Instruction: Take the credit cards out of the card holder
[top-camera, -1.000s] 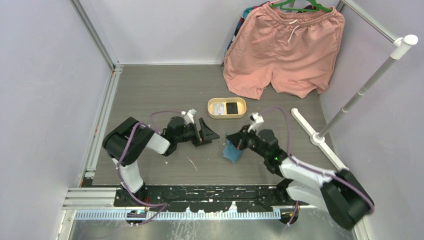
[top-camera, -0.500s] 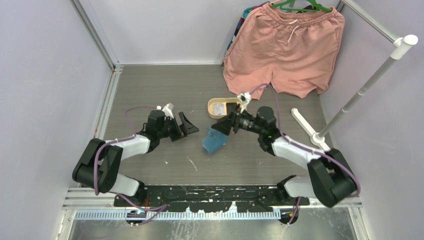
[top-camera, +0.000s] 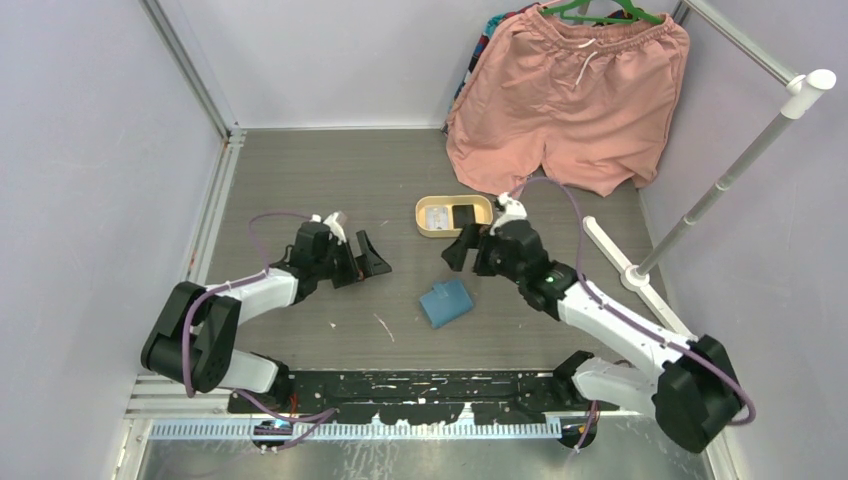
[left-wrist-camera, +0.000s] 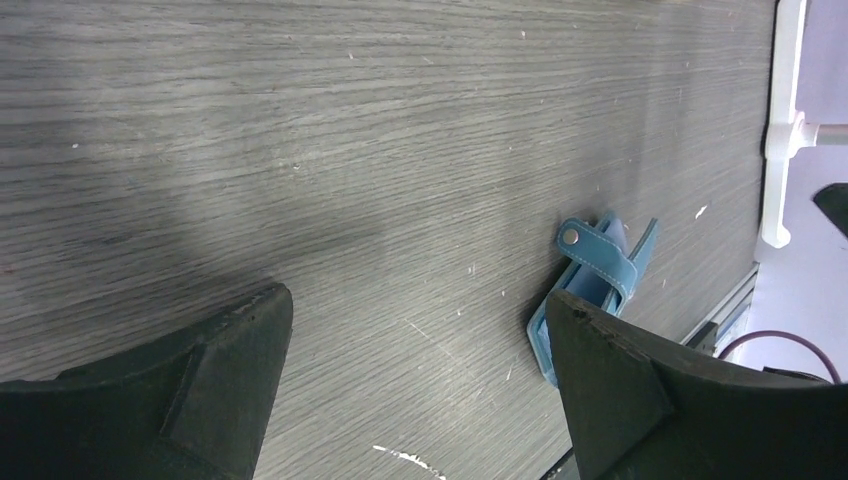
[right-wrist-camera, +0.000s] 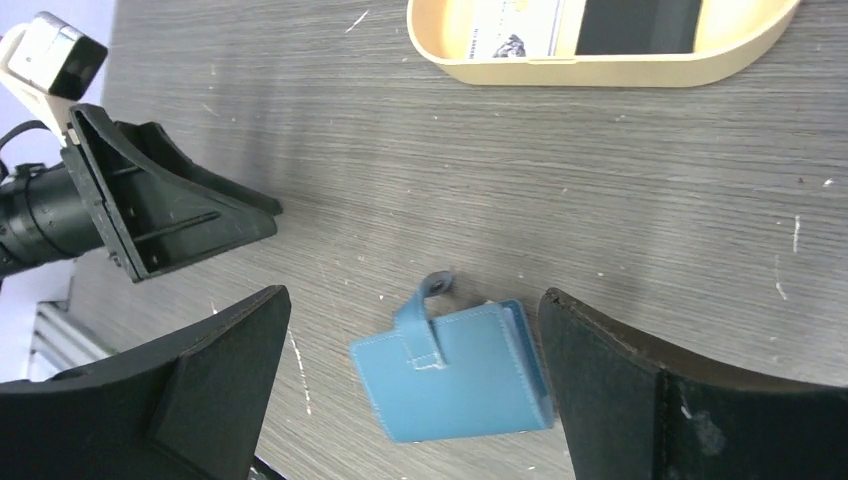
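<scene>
Wallet (top-camera: 447, 302) lies folded between left gripper (top-camera: 372, 256) and right gripper (top-camera: 462, 250), both wide open, empty; cards (top-camera: 464, 215) rest in tray (top-camera: 454, 234).

Soft, even overhead light, fairly bright. In the left wrist view a broad faint shadow crosses the table (left-wrist-camera: 450, 120) toward 9 o'clock. The right gripper's (right-wrist-camera: 412, 300) fingers (right-wrist-camera: 690, 400) look slightly soft; the wood grain is sharp.
</scene>
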